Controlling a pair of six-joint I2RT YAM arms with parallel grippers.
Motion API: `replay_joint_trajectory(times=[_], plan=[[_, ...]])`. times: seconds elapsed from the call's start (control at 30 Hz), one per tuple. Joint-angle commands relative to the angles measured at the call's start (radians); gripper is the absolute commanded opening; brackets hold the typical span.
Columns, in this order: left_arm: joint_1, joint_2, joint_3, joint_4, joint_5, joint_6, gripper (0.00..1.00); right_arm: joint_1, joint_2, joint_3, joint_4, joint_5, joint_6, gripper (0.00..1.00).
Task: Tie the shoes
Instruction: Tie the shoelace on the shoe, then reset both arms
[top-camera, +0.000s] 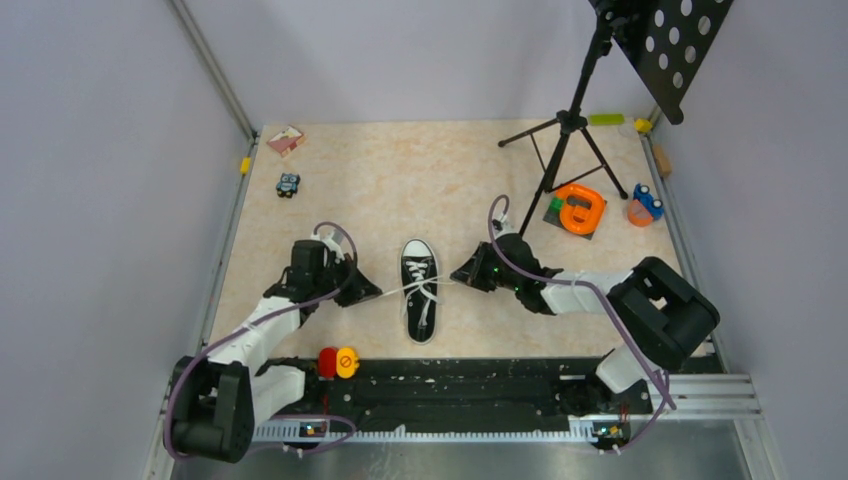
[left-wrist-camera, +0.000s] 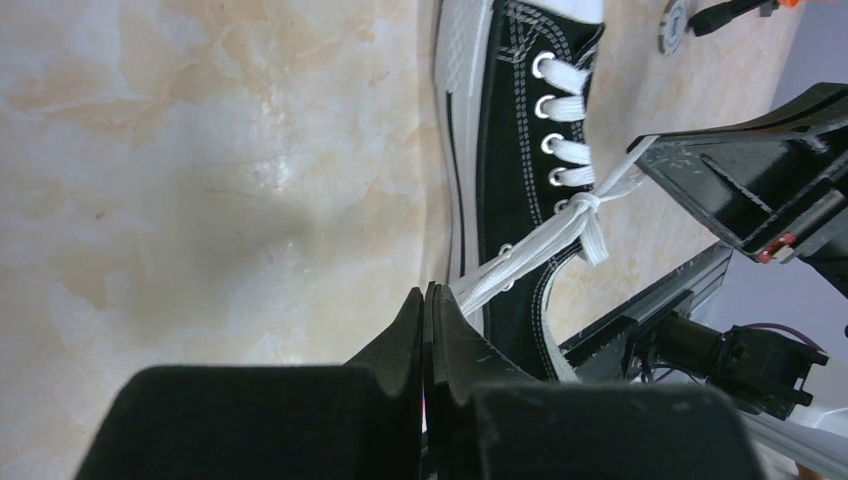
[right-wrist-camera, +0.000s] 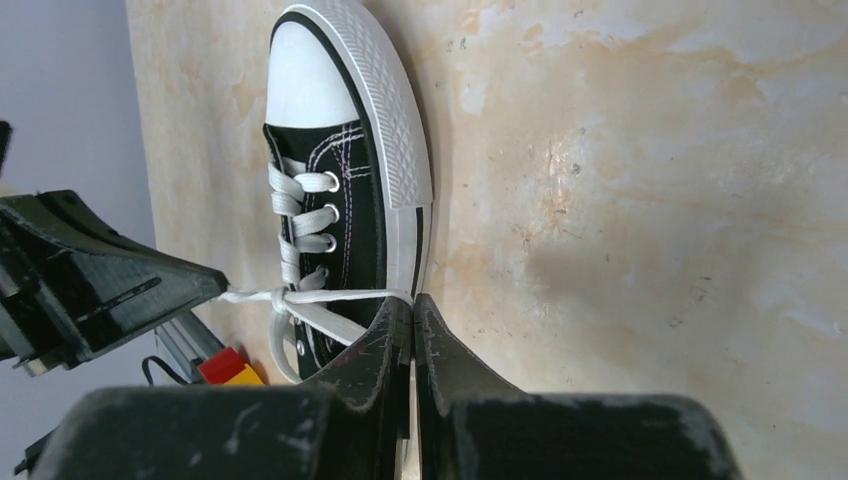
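Table: beige marbled top (top-camera: 400, 180) between pale grey walls, with the arm bases along its near edge.
Sneaker: the black sneaker (top-camera: 420, 305) lies on its sole at mid-table, close to the front edge, between the two grippers.
Long axis: heel toward the arm bases and white toe cap pointing away, so the axis runs square to the line joining the grippers.
Laces: the white laces (left-wrist-camera: 530, 250) cross in a small knot (left-wrist-camera: 585, 203) over the tongue, then run out sideways, one bow loop to each side, both drawn straight.
Left gripper: the left gripper (top-camera: 368, 293) sits just beside the sneaker's left flank, low over the table, jaws pressed together on the left bow loop.
Right gripper: the right gripper (top-camera: 462, 273) sits just beside the right flank, slightly further toward the toe, jaws pinched tight on the right bow loop.
Direction from jaws: the sneaker lies straight ahead of each pair of fingertips, with the knot between them.
Nearer arm: neither is clearly nearer; both are close.
Left arm pose: forearm reaches forward and inward from its base, wrist turned toward the sneaker.
Right arm pose: forearm lies nearly level, pointing leftward from a raised elbow.
Step judged: bow being pulled tight by its two loops.
Next move: probably both grippers open and let go of the bow.
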Motion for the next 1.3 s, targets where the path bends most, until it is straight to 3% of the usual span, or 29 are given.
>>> replay_joint_trajectory(times=[0.0,0.2,0.43,0.57,0.6,0.63,0.67,0.73,0.83,1.03,1.1,1.27], plan=[[0.02,-0.038,0.107,-0.074,-0.01,0.056,0.0,-0.027,-0.05,0.078,-0.082,0.105,-0.051,0.0],[0.023,-0.011,0.164,-0.036,-0.006,0.035,0.0,-0.06,-0.069,0.091,-0.111,0.128,-0.069,0.0],[0.028,0.077,0.036,0.045,0.009,0.017,0.0,-0.065,-0.036,0.037,-0.071,0.116,-0.057,0.0],[0.028,0.095,0.127,-0.003,0.041,0.046,0.0,-0.065,-0.04,0.077,-0.073,0.064,-0.087,0.0],[0.028,0.1,0.194,-0.054,0.027,0.063,0.08,-0.065,-0.046,0.113,-0.109,0.067,-0.112,0.0],[0.028,0.106,0.246,-0.096,0.005,0.087,0.18,-0.065,-0.051,0.164,-0.16,0.072,-0.145,0.11],[0.028,0.108,0.303,-0.135,-0.018,0.112,0.26,-0.065,-0.055,0.218,-0.223,0.084,-0.179,0.34],[0.028,0.108,0.409,-0.199,-0.067,0.151,0.41,-0.065,-0.056,0.354,-0.38,0.149,-0.248,0.53],[0.028,0.096,0.562,-0.283,-0.144,0.209,0.58,-0.065,-0.061,0.549,-0.63,0.313,-0.355,0.95],[0.028,0.03,0.755,-0.358,-0.368,0.267,0.75,-0.066,-0.105,0.789,-0.928,0.62,-0.504,0.98],[0.03,-0.013,0.785,-0.386,-0.462,0.237,0.86,-0.066,-0.146,0.8,-0.965,0.67,-0.537,0.98],[0.03,-0.096,0.807,-0.434,-0.596,0.224,0.97,-0.066,-0.277,0.716,-0.997,0.747,-0.559,0.99]])
